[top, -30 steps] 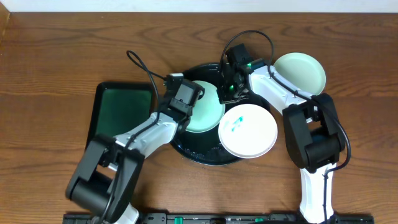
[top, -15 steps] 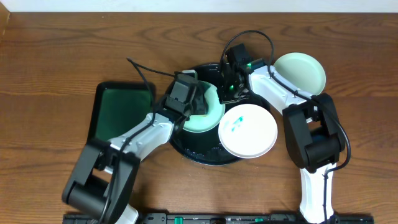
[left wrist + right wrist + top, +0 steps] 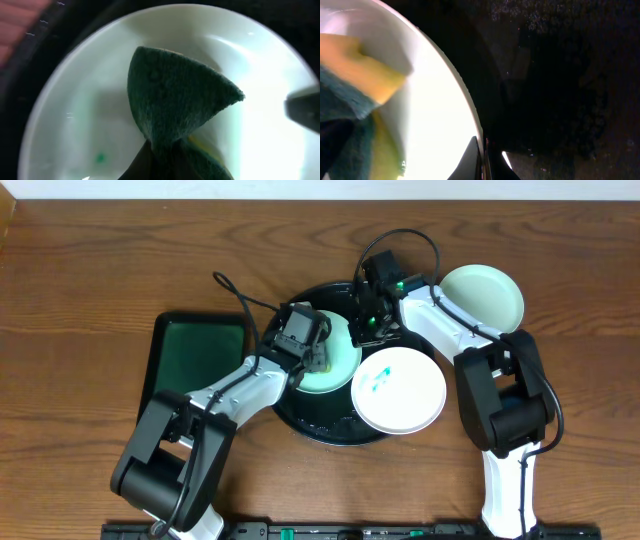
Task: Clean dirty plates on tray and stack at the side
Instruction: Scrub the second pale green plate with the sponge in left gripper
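Hiding plate (image 3: 270, 120) centre, pinched sponge (image 3: 175, 95), left fingers (image 3: 142, 169) cropped

ovhd: even, sharp | wrist cams: blurry, plate (image 3: 260, 115) overexp | tray (image 3: 560, 75) dim

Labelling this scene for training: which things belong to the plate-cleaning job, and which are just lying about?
Job: black tray, plate under sponge, smeared plate, side plate, sponge, left gripper, right gripper.
Lying about: green tray.

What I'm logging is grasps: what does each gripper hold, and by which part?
The left gripper pinches the sponge by its middle; the right gripper clamps the mint plate by its rim.
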